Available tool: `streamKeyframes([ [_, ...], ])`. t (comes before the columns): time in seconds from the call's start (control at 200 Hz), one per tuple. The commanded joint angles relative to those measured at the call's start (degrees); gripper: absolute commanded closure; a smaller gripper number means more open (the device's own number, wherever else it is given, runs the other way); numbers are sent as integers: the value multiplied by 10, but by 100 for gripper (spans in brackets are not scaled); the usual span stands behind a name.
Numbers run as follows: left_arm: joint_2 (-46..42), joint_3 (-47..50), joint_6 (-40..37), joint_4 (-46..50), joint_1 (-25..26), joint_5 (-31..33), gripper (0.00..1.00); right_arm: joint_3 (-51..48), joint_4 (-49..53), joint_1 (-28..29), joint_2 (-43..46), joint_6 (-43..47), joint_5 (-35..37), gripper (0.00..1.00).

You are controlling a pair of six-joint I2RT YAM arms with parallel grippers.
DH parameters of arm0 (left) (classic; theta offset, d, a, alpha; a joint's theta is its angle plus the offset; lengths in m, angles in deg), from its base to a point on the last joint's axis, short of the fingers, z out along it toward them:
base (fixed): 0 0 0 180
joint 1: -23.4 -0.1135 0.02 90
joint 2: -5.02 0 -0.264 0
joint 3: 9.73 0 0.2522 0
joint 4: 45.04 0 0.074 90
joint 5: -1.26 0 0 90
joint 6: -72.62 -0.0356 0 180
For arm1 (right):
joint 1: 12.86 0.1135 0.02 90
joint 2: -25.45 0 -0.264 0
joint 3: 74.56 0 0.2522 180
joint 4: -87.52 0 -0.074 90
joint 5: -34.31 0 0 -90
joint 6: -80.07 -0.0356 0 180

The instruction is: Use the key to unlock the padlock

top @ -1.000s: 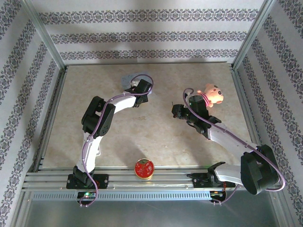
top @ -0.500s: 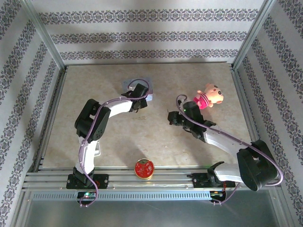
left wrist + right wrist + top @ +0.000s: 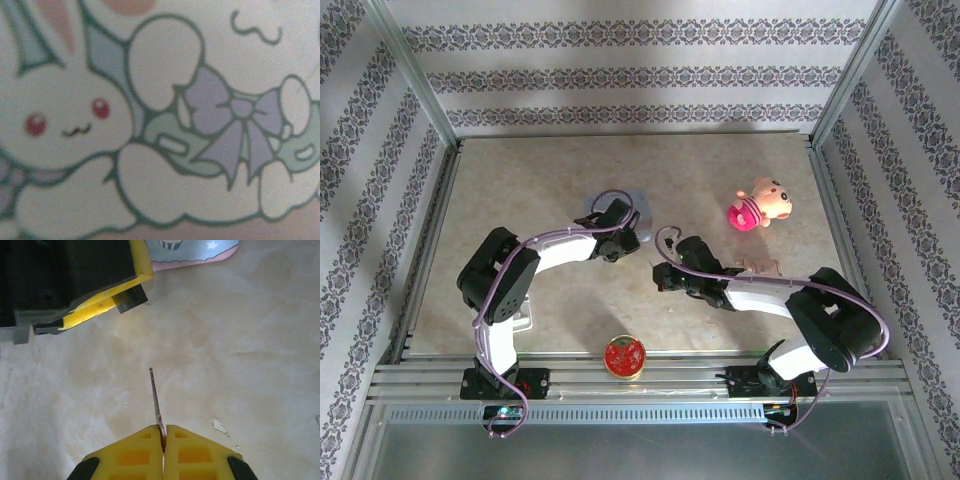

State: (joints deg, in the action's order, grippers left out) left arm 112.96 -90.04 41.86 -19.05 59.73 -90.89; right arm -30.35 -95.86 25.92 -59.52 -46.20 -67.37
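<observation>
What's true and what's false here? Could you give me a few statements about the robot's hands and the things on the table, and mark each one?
1. The right hand pinches a thin metal key. True.
2. The key is inside a lock. False: its blade sticks out over the bare table, touching nothing.
3. The pink plush toy is gripped by a hand. False: it lies loose on the right side of the table.
4. A round red thing sits at the table's near edge. True.
5. The left wrist view shows a cartoon rabbit with red eyes. True.
</observation>
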Motion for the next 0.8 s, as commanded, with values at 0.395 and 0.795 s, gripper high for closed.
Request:
streamKeyframes([
  [0.395, 21, -38, 39, -32, 14, -70, 100, 18, -80, -3, -86, 20, -28, 100],
  [0.795, 21, -37, 35, -24, 9, -99, 100, 21, -118, -31, -113, 11, -40, 100],
])
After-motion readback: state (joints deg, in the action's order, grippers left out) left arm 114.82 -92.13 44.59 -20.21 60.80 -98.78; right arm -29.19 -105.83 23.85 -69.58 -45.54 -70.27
